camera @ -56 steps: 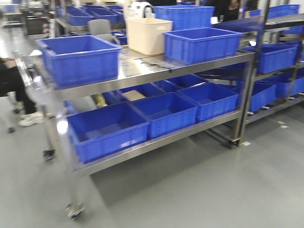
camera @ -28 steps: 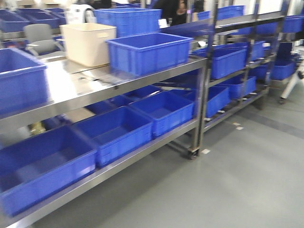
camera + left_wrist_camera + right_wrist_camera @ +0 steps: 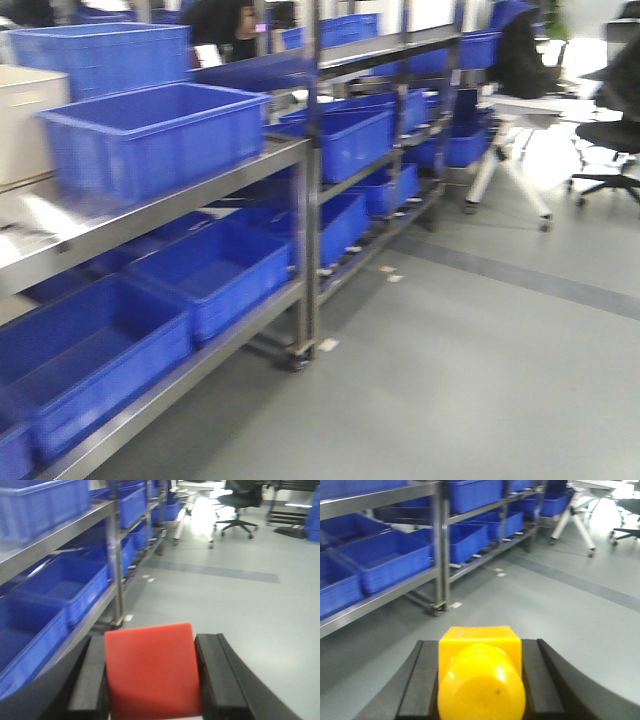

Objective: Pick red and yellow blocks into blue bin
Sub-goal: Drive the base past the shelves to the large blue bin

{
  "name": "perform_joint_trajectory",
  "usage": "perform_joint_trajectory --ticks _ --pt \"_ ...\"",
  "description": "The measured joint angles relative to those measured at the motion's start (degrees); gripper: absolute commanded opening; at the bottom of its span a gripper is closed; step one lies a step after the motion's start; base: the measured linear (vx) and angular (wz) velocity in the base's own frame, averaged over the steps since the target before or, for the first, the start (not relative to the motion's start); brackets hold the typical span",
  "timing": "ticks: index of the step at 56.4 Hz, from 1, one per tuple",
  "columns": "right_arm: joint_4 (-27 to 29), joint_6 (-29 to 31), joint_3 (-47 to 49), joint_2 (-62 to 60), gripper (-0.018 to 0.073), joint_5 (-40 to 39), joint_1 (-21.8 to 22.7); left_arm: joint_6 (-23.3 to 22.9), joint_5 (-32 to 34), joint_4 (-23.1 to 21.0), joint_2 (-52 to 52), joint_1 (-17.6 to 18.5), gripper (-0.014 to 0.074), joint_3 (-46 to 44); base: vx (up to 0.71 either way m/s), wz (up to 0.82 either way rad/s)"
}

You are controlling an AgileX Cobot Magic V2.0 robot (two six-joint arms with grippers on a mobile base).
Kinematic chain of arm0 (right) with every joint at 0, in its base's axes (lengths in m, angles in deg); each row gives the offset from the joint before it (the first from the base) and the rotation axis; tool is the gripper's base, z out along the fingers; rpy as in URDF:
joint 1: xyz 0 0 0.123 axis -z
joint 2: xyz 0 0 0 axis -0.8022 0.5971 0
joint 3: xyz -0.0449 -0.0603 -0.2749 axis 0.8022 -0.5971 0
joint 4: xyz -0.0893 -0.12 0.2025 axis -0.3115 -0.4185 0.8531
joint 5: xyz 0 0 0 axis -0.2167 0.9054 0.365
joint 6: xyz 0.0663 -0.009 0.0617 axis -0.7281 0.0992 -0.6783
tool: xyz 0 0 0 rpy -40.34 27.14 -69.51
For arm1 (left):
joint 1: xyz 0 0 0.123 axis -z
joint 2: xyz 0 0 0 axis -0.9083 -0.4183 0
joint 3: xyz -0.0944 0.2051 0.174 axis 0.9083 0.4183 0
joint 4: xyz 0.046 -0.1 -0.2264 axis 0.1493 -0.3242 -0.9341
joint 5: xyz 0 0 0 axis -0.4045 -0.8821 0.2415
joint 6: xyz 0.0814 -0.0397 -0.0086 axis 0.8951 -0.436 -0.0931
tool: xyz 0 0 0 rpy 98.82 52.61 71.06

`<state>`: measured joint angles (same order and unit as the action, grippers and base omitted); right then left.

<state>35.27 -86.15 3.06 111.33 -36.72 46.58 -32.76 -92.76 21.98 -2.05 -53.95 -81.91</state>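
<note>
Front view looks obliquely along the shelving; both low wrist views share its caster leg

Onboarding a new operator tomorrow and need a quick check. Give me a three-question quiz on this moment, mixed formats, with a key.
1. True or false: the left gripper is open and empty.
2. Multiple choice: in the front view, the cream tub stands (A) on the top shelf beside a blue bin, (B) on the floor, (C) on the lower shelf.
3. Fill in: the right gripper is shut on the ____ block.

Key
1. False: it is shut on the red block.
2. A.
3. Yellow: it holds the yellow block.
</note>
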Motion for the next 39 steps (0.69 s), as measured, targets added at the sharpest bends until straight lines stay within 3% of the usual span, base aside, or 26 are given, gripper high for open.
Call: perform_joint_trajectory --ticks 39 --pt "0.0 0.0 0.0 0.0 -0.001 -0.05 0.0 0.0 0.07 0.0 0.0 0.0 0.0002 0.0 0.47 -0.51"
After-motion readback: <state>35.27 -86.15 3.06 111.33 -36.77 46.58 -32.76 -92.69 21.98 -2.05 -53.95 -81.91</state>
